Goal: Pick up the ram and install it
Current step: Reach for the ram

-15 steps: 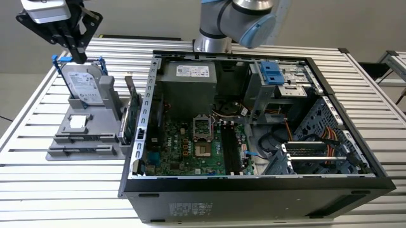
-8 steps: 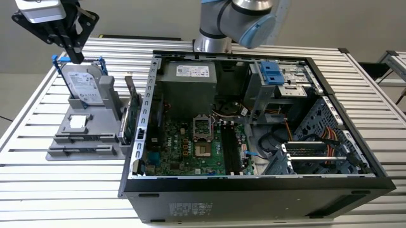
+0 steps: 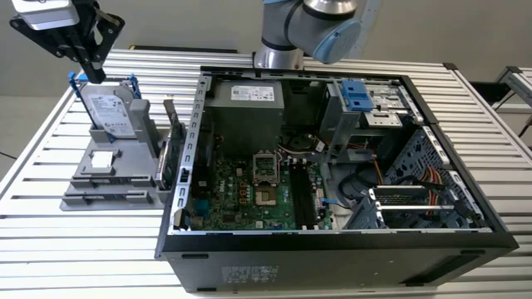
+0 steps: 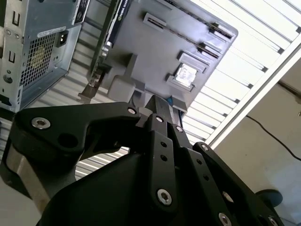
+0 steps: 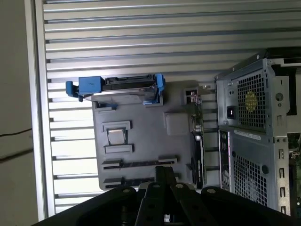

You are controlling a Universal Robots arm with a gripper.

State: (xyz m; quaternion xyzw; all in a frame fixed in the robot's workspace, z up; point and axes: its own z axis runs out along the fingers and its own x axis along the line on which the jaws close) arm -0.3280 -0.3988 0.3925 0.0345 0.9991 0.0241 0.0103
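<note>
While the tool (image 5: pixel 164 170), closed and empty, hangs above the gray holder (image 5: pixel 141 136), the ram (image 5: pixel 141 164) seemingly stands edge-up in its slot: light, stiff, fragile, best held by bare edges

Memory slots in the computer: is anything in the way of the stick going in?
Nothing visible covers the black slots; the case is open, and the cables lie to the exterior view's right of them.

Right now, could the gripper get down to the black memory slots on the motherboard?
Probably yes. The case lies open on top and nothing covers the black slots. The gripper hangs above the hard drive outside it, so it would have to cross over first.
</note>
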